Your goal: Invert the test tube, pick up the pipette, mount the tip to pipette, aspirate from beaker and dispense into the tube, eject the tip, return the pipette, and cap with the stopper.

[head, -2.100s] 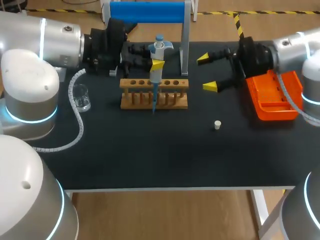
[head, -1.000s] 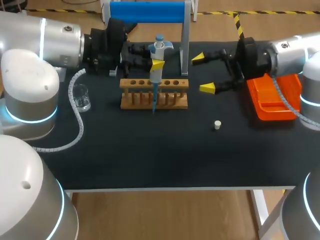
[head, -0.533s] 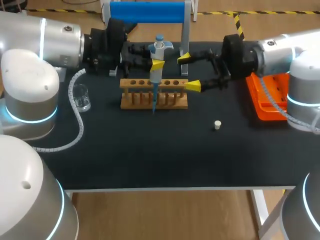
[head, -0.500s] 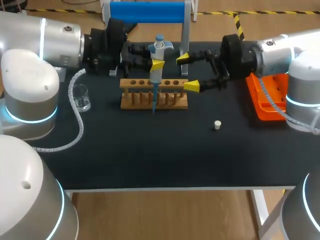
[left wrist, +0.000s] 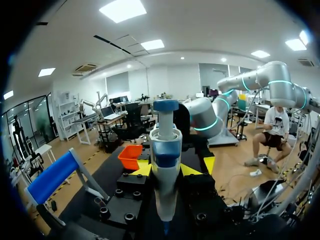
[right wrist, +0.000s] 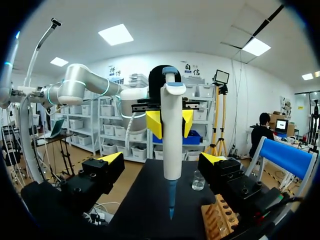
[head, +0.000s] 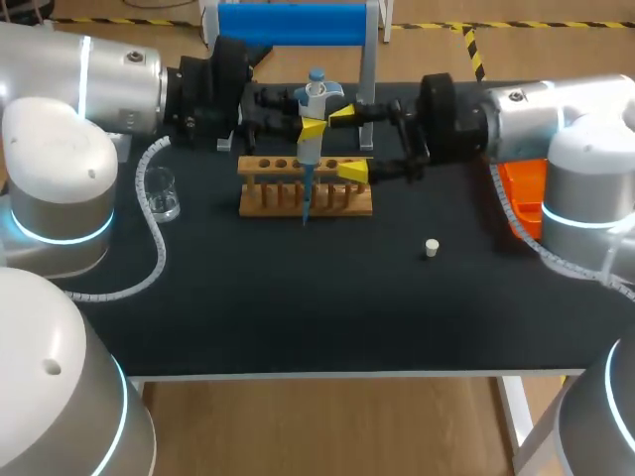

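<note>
Our left jaws are clamping the upright pipette (head: 316,97); our right jaws are standing wide, its body just ahead.

My left gripper (head: 311,129) held the pipette (head: 316,95) upright at the wooden rack (head: 266,198); my right gripper (head: 347,142), fingers spread, sat just right of it.
</note>
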Controlling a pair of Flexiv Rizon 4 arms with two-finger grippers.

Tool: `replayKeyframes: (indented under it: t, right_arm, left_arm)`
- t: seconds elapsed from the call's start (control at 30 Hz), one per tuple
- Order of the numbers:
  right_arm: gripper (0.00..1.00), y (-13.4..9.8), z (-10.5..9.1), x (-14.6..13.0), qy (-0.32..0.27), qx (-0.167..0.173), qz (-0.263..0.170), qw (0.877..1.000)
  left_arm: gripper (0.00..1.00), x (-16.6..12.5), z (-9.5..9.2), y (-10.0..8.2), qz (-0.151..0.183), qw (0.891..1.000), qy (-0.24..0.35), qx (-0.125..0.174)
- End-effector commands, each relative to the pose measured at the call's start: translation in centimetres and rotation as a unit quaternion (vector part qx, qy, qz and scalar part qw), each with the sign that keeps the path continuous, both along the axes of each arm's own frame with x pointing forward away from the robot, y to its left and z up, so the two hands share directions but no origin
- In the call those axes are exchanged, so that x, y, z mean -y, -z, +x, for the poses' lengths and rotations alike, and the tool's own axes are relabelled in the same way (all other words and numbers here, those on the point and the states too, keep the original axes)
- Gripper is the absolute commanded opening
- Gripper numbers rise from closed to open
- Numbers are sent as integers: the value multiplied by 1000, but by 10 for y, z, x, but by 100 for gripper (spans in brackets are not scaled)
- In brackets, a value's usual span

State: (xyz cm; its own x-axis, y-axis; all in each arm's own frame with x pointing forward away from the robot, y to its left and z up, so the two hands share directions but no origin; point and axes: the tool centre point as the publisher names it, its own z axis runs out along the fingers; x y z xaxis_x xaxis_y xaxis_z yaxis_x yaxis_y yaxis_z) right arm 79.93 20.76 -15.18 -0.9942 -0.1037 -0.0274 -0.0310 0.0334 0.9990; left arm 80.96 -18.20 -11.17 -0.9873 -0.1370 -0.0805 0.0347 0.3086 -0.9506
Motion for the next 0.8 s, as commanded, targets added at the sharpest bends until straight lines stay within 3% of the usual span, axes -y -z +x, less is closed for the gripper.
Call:
replayKeyframes:
  t: [0.03, 0.37, 0.8]
  right_arm:
    - [100, 1, 2, -11, 3, 0, 4, 1000]
    - [100, 2, 15, -25, 29, -1, 9, 1000]
    - [100, 0, 15, -40, 34, -6, 22, 999]
  left_arm:
    - [0, -1, 0, 1, -2, 1000, 0, 1]
    - [0, -1, 0, 1, -2, 1000, 0, 1]
    - [0, -1, 0, 1, -2, 1000, 0, 1]
